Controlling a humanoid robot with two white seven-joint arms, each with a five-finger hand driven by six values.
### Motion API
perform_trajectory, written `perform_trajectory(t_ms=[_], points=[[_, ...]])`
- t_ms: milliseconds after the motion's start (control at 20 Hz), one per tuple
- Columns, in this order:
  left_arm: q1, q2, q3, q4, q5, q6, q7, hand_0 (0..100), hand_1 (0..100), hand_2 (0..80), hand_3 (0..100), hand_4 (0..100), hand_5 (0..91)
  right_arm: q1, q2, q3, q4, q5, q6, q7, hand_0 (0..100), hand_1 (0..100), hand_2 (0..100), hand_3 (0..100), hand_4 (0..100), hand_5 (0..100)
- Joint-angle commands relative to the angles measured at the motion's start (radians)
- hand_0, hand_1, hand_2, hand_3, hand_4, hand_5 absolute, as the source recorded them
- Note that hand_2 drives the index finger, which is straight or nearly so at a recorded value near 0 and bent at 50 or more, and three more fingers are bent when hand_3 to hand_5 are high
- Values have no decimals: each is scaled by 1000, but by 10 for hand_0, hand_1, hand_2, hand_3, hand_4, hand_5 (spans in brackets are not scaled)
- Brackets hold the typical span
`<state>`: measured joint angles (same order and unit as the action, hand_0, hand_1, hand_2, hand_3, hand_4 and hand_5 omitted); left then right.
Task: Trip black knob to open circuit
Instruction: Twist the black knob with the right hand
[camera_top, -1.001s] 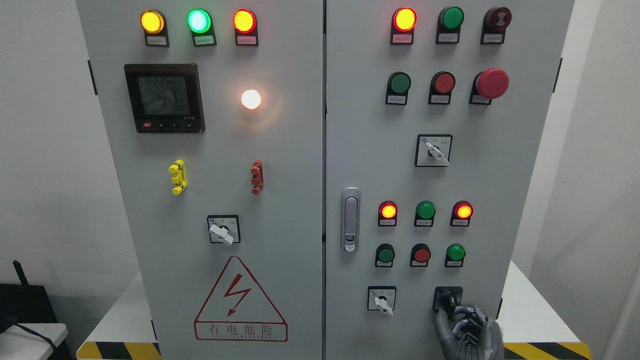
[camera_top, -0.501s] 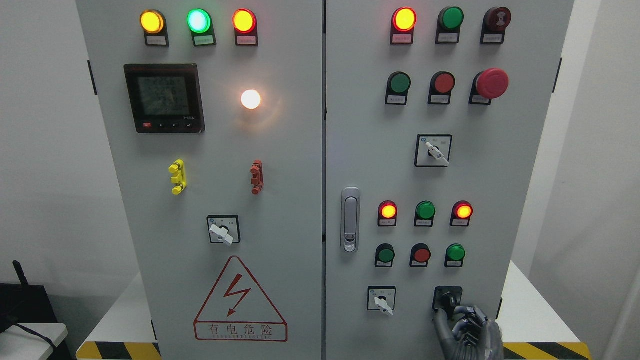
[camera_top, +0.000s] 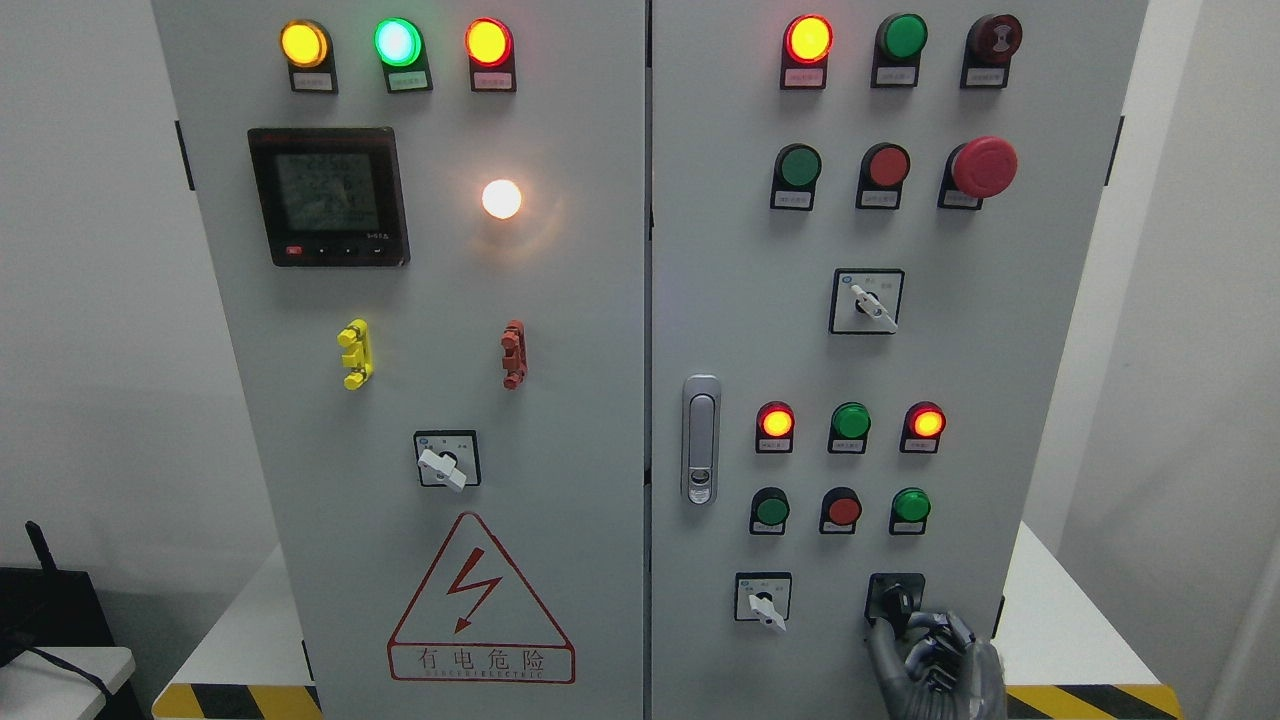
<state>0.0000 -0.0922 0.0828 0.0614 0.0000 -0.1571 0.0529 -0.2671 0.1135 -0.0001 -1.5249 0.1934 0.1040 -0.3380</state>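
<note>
One hand at the black knob, low on the right door of the cabinet.

My right hand (camera_top: 930, 655) comes up from the bottom edge at the right, its fingers (camera_top: 893, 632) curled against the black knob (camera_top: 895, 601), which sits in its dark square plate at the lower right of the cabinet (camera_top: 560, 300), to the right of a white switch (camera_top: 765, 605) and below a row of small buttons. I judge the hand to be closed on the knob, though the contact is partly hidden by the fingers themselves. I read the step in hand as the grasp before the turn. My next move calls for a firm pinch and a rotation of the wrist, without slipping off the short handle. My left hand is out of sight.
</note>
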Motion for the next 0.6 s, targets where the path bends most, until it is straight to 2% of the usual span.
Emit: perform_trajectory(t_ms=[0, 100, 551], points=[[-8, 0, 0, 0, -32, 1, 1, 120, 389, 0, 0, 0, 0, 0, 0, 23, -1, -2, 0, 17, 591, 832, 655, 938, 942, 980], [-8, 0, 0, 0, -34, 1, 1, 120, 389, 0, 0, 0, 0, 2, 0, 23, -1, -2, 0, 28, 595, 834, 657, 939, 943, 980], [-8, -1, 0, 0, -34, 1, 1, 120, 389, 0, 0, 0, 0, 0, 0, 23, -3, -23, 0, 30, 606, 838, 662, 941, 944, 980]])
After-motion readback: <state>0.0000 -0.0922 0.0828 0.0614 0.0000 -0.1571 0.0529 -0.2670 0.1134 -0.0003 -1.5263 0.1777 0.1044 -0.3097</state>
